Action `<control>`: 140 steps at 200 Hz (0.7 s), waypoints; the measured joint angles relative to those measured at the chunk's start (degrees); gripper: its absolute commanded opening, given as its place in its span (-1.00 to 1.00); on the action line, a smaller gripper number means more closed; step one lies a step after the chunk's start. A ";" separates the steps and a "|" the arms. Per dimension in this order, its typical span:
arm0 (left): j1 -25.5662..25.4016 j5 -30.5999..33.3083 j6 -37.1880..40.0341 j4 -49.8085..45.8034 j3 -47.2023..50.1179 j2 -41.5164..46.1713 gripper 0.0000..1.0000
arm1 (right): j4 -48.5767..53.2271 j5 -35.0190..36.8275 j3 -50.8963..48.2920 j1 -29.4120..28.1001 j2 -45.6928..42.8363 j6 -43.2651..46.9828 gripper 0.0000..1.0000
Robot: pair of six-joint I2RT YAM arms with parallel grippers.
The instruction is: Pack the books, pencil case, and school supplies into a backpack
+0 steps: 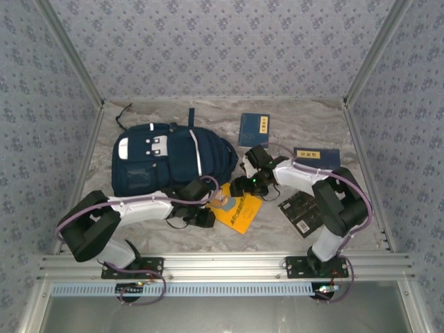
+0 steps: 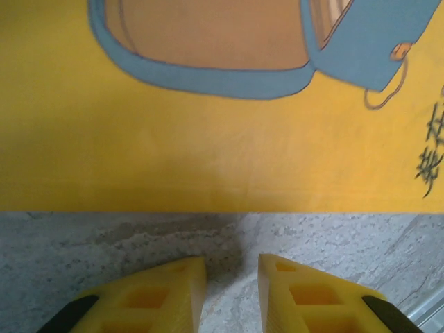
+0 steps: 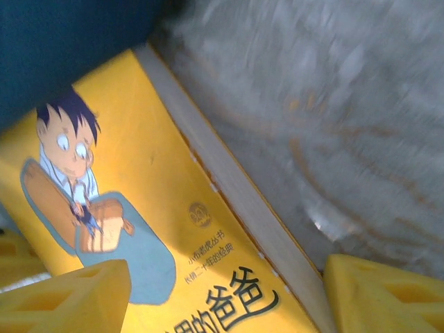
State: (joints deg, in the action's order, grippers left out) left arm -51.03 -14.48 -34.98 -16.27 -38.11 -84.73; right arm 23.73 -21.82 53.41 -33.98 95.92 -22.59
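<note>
Grip likely belongs on the long edge the wide right jaws straddle: the orange book (image 1: 238, 210), at the backpack's (image 1: 166, 163) four o'clock, looks thick, fairly heavy, stiff; left jaws narrow, empty.

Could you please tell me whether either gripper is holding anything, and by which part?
Nothing looks held yet. The left gripper has only table between its fingers, short of the orange book; the right gripper stands open astride that book's edge.

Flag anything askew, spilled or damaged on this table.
Nothing looks spilled or damaged. The orange book lies skewed beside the backpack, and the black book sits crooked to its right, both at odd angles.
</note>
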 measured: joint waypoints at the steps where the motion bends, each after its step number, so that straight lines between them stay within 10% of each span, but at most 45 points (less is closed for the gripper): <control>1: 0.02 0.02 0.02 -0.07 -0.07 -0.09 -0.46 | 0.00 -0.04 -0.09 -0.04 -0.07 0.00 0.42; 67: 0.00 0.15 1.77 -4.57 -3.69 -2.71 -0.47 | -0.02 -0.13 -5.22 -0.04 -6.71 -0.87 -0.24; 140: 0.00 0.13 2.80 -6.95 -5.46 -3.96 -0.48 | 0.76 -1.81 -5.20 0.79 -6.95 -0.74 -0.52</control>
State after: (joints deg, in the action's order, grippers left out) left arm -51.03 -14.35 -32.18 -23.22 -43.57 -88.68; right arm 24.49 -23.64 48.21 -33.19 88.97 -23.33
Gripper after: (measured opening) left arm 0.261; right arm 0.252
